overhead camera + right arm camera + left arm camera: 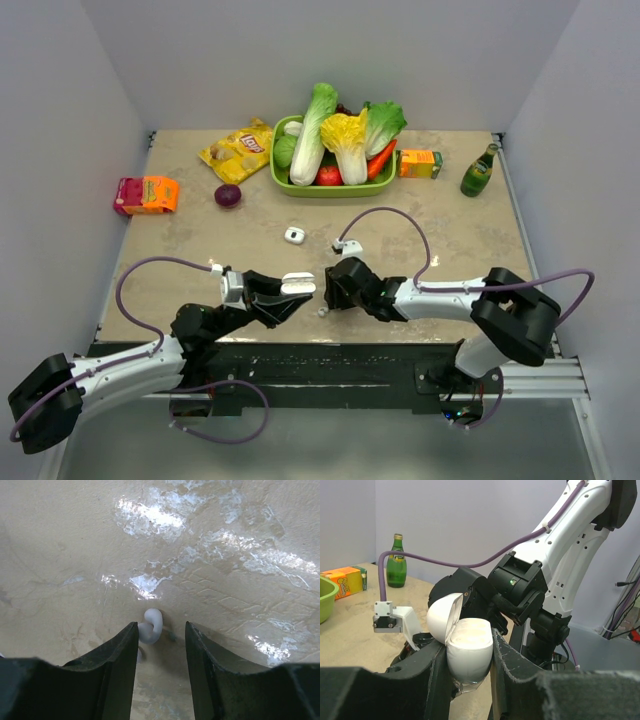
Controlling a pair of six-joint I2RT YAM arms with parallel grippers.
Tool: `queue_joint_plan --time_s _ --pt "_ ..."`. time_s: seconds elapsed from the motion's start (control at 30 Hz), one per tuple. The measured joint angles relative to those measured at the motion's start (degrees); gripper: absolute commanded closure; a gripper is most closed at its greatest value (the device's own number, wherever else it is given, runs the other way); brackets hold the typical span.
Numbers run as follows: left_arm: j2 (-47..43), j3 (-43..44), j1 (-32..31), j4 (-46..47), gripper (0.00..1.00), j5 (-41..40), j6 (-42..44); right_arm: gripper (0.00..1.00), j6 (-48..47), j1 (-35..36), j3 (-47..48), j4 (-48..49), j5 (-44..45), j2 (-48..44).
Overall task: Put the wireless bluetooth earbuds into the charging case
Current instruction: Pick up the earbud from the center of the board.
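Charging case point(470, 639) is clamped tight in the left gripper point(468, 656), fingers point(515, 670) at 3 and 9 o'clock of its lower shell. The lid point(441, 619) is flipped open toward 10 o'clock. The case seems raised off the table point(200, 250), near the front edge. The right gripper point(161, 630) sits low w/ jaws part-way apart, straddling one earbud point(151, 625) that lies on the table, approx. 5 o'clock of the case in the top view. The bud looks to touch the finger at 9 o'clock in the wrist view w/ a clear gap to the other, so not pinched yet, as far as I can tell. Handling, my read: bud is tiny, v. light, hard glossy plastic, a rounded bulb w/ short curved stem. It's slippery and prob. squirts or rolls if pinched off-centre, so best taken across the bulb, tips low, gentle squeeze. Case is a smooth white egg-like shell, stiff; the hinge is likely the weak pt, so seat the bud w/ light pressure. Finger pads point(115, 670) look dark and rough, good for grip. Table is beige, stone-patterned, shiny w/ glare.
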Motion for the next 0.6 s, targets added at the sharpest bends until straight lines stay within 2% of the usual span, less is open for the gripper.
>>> queue_joint_plan --time_s 0.2,0.3,0.43,0.53,0.6 --pt "-0.1 0.0 0.0 0.0 1.00 0.0 0.0 0.62 0.0 0.0 0.1 1.0 -1.6 0.8" --pt "-0.1 0.0 0.0 0.0 1.00 0.0 0.0 0.69 0.1 0.0 0.1 1.3 -1.8 0.8" --pt "0.0 0.0 0.0 0.0 1.00 0.0 0.0 0.82 0.0 0.0 0.3 1.7 -2.1 0.8" --pt "-0.1 0.0 0.0 0.0 1.00 0.0 0.0 0.88 0.0 0.0 0.3 2.1 -2.5 0.8" --pt "-0.1 0.0 0.0 0.0 1.00 0.0 0.0 0.89 -0.1 0.0 0.4 2.2 -2.5 0.8"
